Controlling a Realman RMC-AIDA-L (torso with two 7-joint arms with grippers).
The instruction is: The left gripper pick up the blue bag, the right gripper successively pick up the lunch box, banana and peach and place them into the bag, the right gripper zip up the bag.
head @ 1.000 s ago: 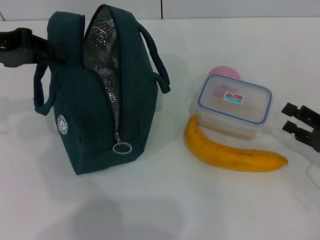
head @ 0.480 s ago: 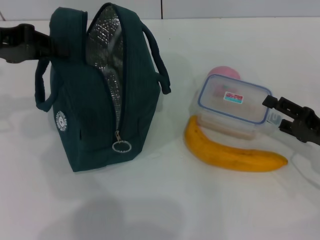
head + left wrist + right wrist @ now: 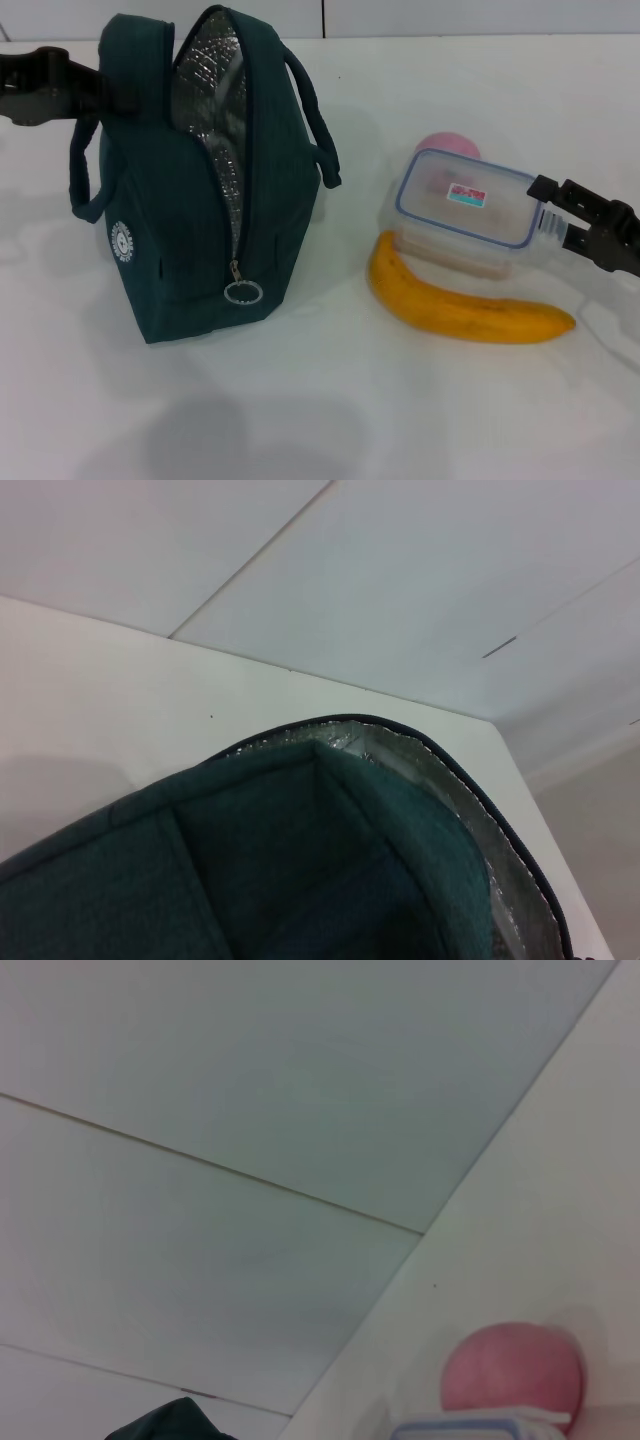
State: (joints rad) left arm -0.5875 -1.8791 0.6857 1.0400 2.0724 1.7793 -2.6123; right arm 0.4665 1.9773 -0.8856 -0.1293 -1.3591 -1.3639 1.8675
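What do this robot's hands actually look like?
Both are black, angular claws made of hard parts. The left gripper shows as a chunky black block; the right gripper has two flat prongs, one above the other. No cables or markings are visible.

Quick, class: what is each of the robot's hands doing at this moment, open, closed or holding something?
Left hand: closed on the top edge of the blue bag.
Right hand: open, fingers either side of the lunch box's end, not yet closed.

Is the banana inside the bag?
No, the banana lies on the table in front of the lunch box, outside the bag.
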